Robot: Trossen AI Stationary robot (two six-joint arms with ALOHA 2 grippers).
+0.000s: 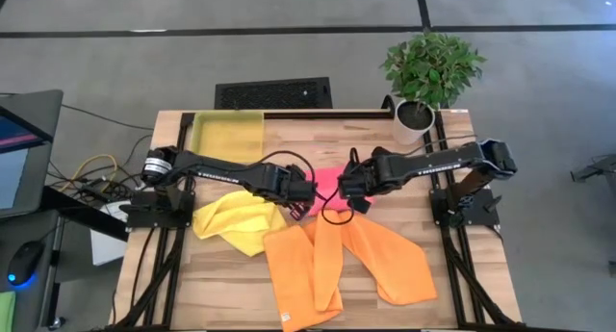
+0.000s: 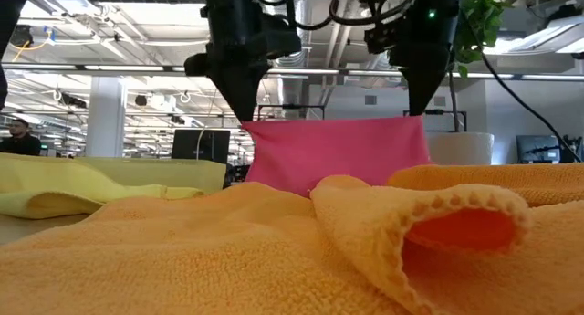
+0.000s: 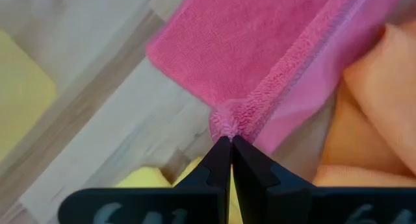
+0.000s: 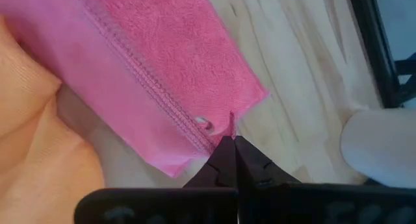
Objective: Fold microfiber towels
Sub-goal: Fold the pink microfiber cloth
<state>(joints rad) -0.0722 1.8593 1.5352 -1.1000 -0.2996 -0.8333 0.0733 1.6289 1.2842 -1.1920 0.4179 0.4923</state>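
Observation:
A bright pink towel (image 2: 338,151) hangs as a sheet between my two grippers above the table's middle. My left gripper (image 3: 231,141) is shut on one upper corner, on the left in the low view (image 2: 246,119). My right gripper (image 4: 233,141) is shut on the other upper corner (image 2: 415,114). The towel's lower edge is hidden behind an orange towel (image 2: 274,251). Two orange towels (image 1: 303,269) (image 1: 390,260) lie spread over the near half of the table. A crumpled yellow towel (image 1: 236,221) lies left of them. My left gripper pinches a corner of the pink towel (image 3: 224,123) between its two shut fingers, coming steeply from above. The cloth bunches at the fingertips and hangs below them. The top edge runs nearly straight across to the other gripper. My right gripper pinches the opposite corner (image 4: 229,128), beside the stitched hem, between its two shut fingers, also steeply from above. The cloth hangs below the fingertips; whether they hold one layer or two cannot be told.
A translucent yellow bin (image 1: 228,133) stands at the far left of the table. A potted plant in a white pot (image 1: 423,91) stands at the far right corner. Bare wood (image 1: 289,140) shows between them, beyond the pink towel.

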